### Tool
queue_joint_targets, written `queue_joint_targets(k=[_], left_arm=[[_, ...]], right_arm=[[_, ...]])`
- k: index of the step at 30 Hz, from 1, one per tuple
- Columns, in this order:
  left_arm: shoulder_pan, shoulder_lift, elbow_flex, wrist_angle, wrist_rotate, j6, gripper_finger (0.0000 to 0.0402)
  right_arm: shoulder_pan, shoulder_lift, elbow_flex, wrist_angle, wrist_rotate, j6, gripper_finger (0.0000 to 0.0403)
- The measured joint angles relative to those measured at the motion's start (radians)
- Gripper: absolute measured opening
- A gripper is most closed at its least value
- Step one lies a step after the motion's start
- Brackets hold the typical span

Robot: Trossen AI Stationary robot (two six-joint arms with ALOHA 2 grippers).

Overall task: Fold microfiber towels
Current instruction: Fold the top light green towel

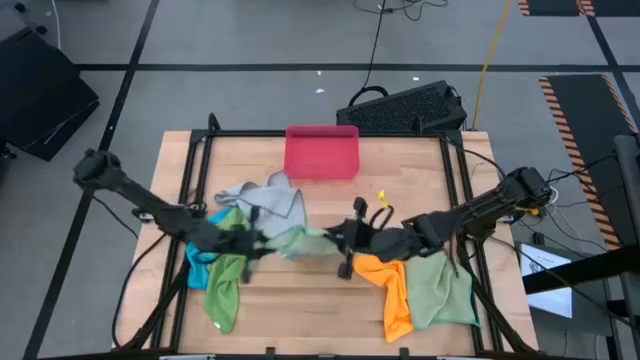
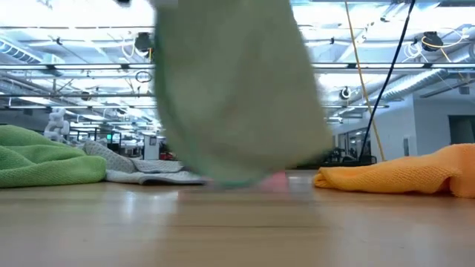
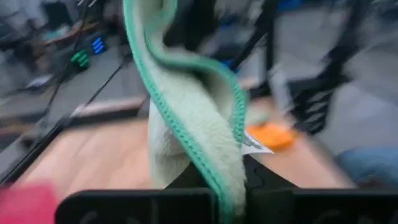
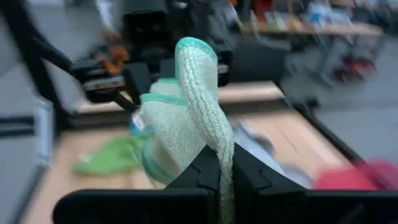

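A pale green microfiber towel (image 1: 298, 240) with a teal hem hangs between my two grippers over the middle of the table. In the low view it is a wide curtain (image 2: 237, 96). My left gripper (image 1: 256, 240) is shut on its left end and my right gripper (image 1: 336, 238) on its right end. A grey towel (image 1: 272, 198) lies crumpled behind them. Bright green (image 1: 226, 285) and blue (image 1: 200, 258) towels lie at the near left. An orange towel (image 1: 386, 285) and another green one (image 1: 442, 290) lie at the near right. My left gripper (image 3: 230, 186) pinches the towel's teal-stitched hem (image 3: 211, 165) between its two fingers, which point about level toward the table's right. The cloth bunches in folds at the fingers. One layer or several, I cannot tell. My right gripper (image 4: 225, 183) pinches a bunched, hemmed edge (image 4: 217, 140) between its two fingers, which point about level toward the table's left. The cloth stands in folds beyond the fingertips. The towel hangs below both grippers. Its lower edge (image 2: 237, 180) is down by the table top; whether it touches, I cannot tell.
A rigid pink-red tray (image 1: 322, 152) sits at the far middle of the wooden table (image 1: 420, 190). A black frame (image 1: 200, 160) runs along the table's sides. A dark keyboard (image 1: 405, 108) lies beyond the far edge. Bare wood shows at the near middle (image 1: 300, 310).
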Motion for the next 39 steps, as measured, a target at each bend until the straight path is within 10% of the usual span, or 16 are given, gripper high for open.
queue_joint_targets(k=[12,32,39], left_arm=[[-0.061,0.021,0.213,-0.428,-0.068,0.024,0.0005],[0.561,0.285,0.211,-0.495,0.033,0.201,0.0007],[0.679,0.382,0.211,-0.386,0.233,0.286,0.0007]], right_arm=[[0.091,0.002,0.000,0.061,0.034,-0.079,0.0009],[-0.234,0.002,-0.356,0.052,0.079,0.045,0.0009],[-0.319,0.002,-0.468,0.188,-0.055,0.039,0.0009]])
